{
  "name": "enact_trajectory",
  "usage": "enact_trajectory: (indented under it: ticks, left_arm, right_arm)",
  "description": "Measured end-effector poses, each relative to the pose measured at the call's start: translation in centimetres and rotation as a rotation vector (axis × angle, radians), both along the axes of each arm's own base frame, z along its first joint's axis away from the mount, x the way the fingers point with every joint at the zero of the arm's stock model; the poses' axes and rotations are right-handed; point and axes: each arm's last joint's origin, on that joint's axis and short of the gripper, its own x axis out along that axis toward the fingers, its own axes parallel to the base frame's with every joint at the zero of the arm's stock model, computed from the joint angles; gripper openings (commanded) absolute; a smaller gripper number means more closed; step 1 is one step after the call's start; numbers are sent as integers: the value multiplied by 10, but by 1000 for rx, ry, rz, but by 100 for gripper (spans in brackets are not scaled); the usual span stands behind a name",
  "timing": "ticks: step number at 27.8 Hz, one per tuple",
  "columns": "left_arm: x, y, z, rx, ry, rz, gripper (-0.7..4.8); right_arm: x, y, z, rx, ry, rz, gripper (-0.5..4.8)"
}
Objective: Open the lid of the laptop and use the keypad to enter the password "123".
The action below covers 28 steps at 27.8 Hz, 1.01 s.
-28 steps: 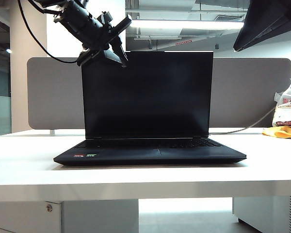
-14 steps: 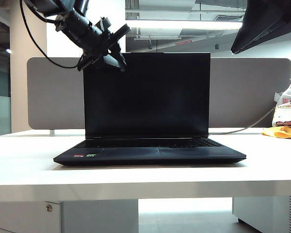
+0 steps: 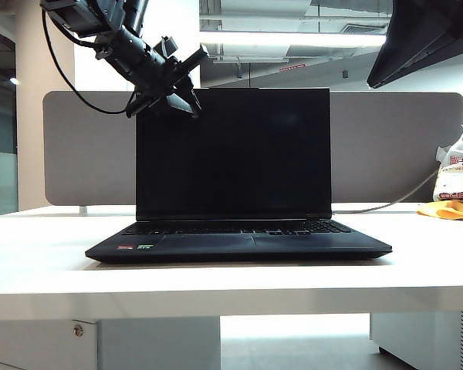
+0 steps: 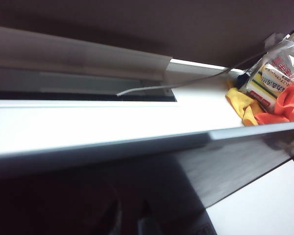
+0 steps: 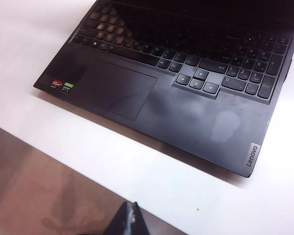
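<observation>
– Lid [image 3: 233,150] stood upright on laptop [image 3: 239,245], mid-scene. Left gripper [image 3: 174,85] sat at its top-left corner; couldn't tell if clamped.
– Opening looked done. Right gripper [image 5: 131,219], fingers together, hung near-right. Next: keypad [image 5: 250,68], precise tap on "1".

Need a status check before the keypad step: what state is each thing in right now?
Matte-black laptop lid: open, upright.
Screen: dark.
Black number keypad: exposed, untouched.
Left pincer: at the lid's top left corner; grip unclear.
Right pincer: raised above the table edge, fingers together.
</observation>
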Motion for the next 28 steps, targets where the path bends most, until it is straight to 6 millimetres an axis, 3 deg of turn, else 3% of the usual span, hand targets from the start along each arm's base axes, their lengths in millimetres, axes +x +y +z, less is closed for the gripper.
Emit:
enact_trajectory:
  ticks: [10, 16, 24, 28]
  left_arm:
    - [2, 0, 0, -16, 41, -69, 57]
    - [-6, 1, -2, -1, 122, -137, 57]
    - [-41, 8, 39, 90, 95, -227, 57]
    - [-59, 8, 50, 115, 132, -294, 57]
  right_arm:
    - [0, 0, 0, -20, -14, 0, -6]
    - [12, 4, 4, -47, -21, 3, -5]
    - [46, 19, 12, -78, -5, -10, -5]
    - [61, 26, 19, -93, -20, -35, -5]
